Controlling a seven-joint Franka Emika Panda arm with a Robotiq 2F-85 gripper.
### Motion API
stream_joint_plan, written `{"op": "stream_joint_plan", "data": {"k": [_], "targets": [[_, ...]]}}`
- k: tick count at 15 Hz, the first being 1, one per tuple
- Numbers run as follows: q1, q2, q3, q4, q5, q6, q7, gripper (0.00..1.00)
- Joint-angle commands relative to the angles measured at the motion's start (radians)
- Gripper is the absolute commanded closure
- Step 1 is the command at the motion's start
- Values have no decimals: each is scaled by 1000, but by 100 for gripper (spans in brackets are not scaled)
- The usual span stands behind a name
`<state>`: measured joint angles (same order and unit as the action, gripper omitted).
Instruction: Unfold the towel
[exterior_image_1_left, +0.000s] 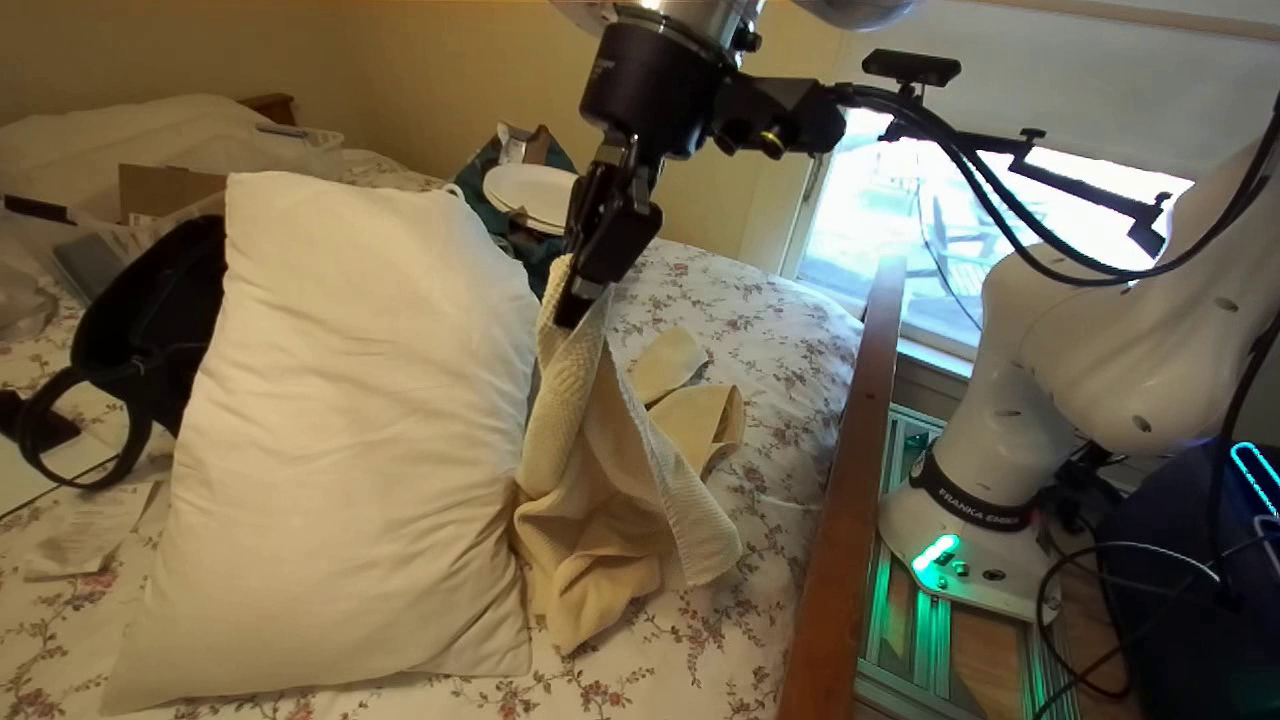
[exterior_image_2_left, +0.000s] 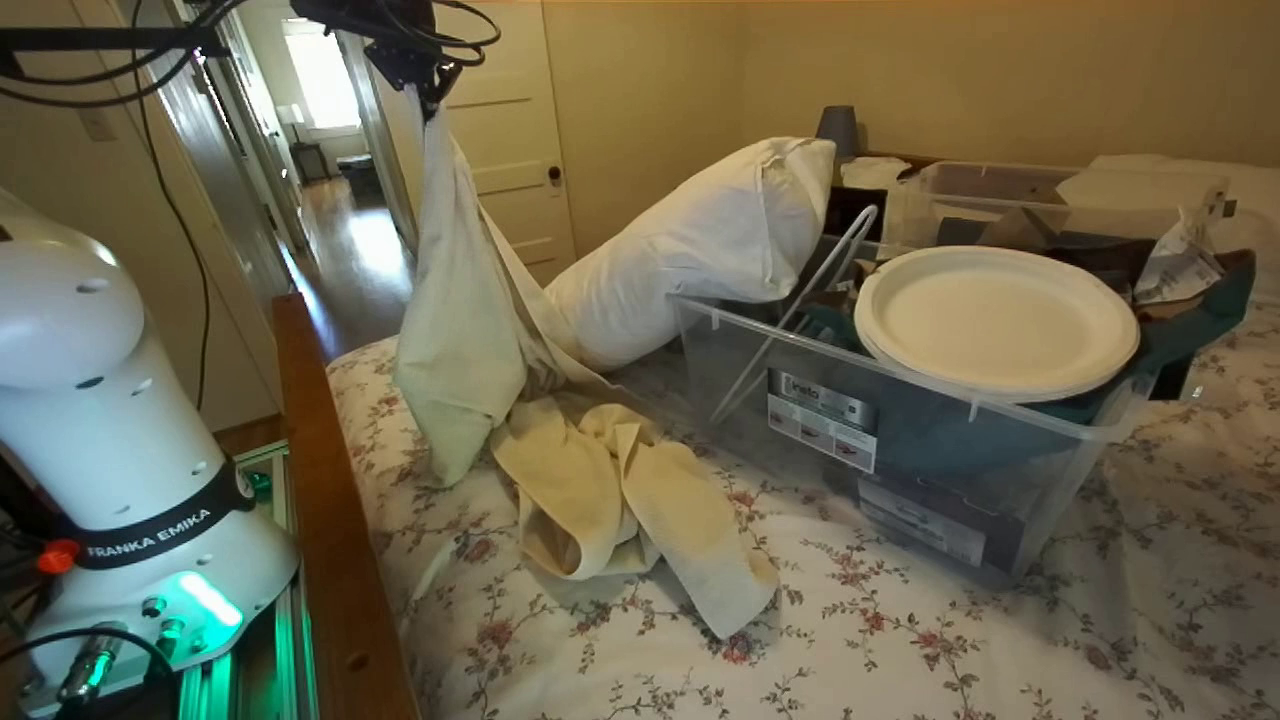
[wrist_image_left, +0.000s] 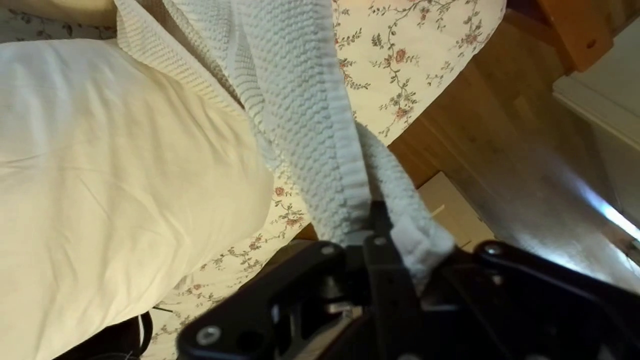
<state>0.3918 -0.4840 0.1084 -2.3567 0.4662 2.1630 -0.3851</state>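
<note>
A cream textured towel (exterior_image_1_left: 610, 510) hangs from my gripper (exterior_image_1_left: 580, 300) over the bed. The gripper is shut on its upper end. In an exterior view the towel (exterior_image_2_left: 455, 340) drops in a long fold from the gripper (exterior_image_2_left: 430, 100). Its lower part lies bunched on the floral bedding, with one flap spread out flat. In the wrist view the towel (wrist_image_left: 305, 105) runs up from the dark fingers (wrist_image_left: 387, 230), and a small bit of it sticks out between them. The inner folds of the bunched part are hidden.
A white pillow (exterior_image_1_left: 350, 450) lies against the towel's side. A clear plastic bin (exterior_image_2_left: 930, 440) with white plates (exterior_image_2_left: 1000, 320) stands on the bed. A wooden bed rail (exterior_image_1_left: 850, 480) runs between the bed and the robot base. A black bag (exterior_image_1_left: 150, 330) lies behind the pillow.
</note>
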Motion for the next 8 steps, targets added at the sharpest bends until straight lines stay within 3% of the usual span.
{"op": "stream_joint_plan", "data": {"k": [1, 4, 8], "targets": [[-6, 0, 4, 4, 1, -5, 0, 97], [55, 120, -34, 82, 90, 28, -185, 96], [72, 336, -33, 237, 203, 98, -450, 96]]}}
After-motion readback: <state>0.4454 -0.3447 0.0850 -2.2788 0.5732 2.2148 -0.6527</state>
